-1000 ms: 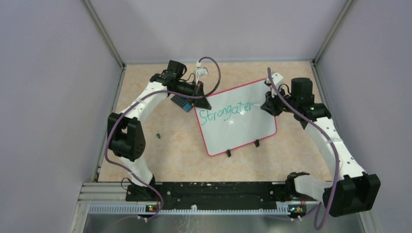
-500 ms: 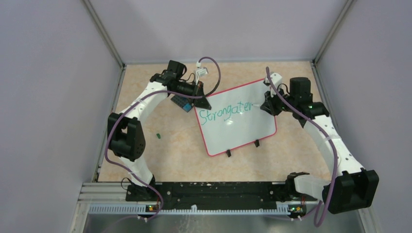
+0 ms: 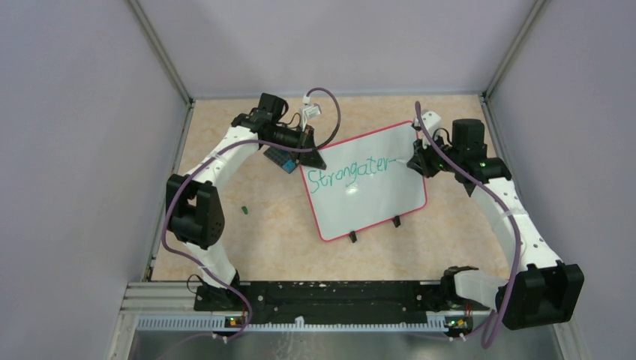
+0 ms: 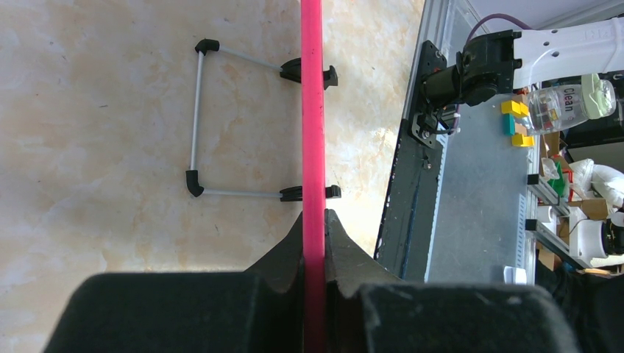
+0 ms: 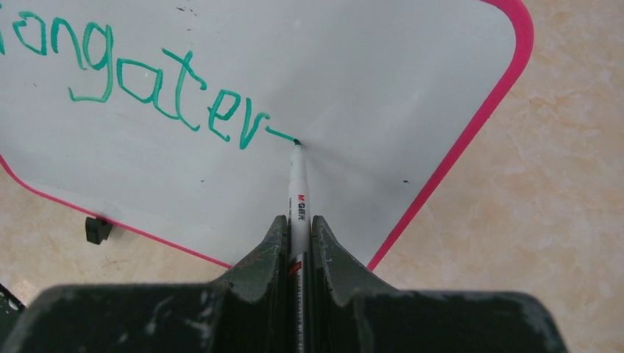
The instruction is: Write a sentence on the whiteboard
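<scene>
Right fingers shifted right, marker tip on whiteboard.

The table has a beige, marbled top under even light with no hard shadows. A plain lilac-grey left wall, back wall and right wall enclose it, joined by slanting aluminium posts. Past the near edge lies a grey metal sheet. Beyond it is clutter, including a clear plastic bottle and yellow blocks.
</scene>
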Robot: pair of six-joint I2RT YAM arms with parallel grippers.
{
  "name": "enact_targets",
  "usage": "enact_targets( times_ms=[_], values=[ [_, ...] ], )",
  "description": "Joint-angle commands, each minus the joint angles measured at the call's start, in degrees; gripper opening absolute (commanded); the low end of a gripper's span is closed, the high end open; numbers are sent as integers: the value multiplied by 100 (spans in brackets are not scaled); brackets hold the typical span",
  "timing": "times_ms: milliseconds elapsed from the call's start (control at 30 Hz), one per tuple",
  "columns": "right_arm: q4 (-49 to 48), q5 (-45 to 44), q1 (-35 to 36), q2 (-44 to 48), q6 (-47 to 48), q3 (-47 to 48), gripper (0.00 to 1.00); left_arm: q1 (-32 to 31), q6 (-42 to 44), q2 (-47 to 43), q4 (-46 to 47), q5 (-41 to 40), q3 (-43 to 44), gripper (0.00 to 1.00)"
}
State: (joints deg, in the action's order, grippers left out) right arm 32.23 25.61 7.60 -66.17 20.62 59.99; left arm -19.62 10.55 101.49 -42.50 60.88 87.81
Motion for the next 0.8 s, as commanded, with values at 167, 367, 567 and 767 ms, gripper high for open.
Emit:
enact_targets(
  times_ms=[167, 367, 567, 767],
  values=[
    [-326, 70, -40, -187, -112, 356, 0, -69, 321, 37, -92, -179, -45, 0],
    [-379, 143, -39, -212, -193, 405, 0, -69, 330, 37, -92, -185, -37, 0],
    [-357, 190, 74, -234, -208, 447, 0, -68, 324, 68, -102, -165, 2, 0],
    [-315, 199, 186, -234, -199, 444, 0, -68, 343, 55, -118, -178, -7, 0]
  ],
)
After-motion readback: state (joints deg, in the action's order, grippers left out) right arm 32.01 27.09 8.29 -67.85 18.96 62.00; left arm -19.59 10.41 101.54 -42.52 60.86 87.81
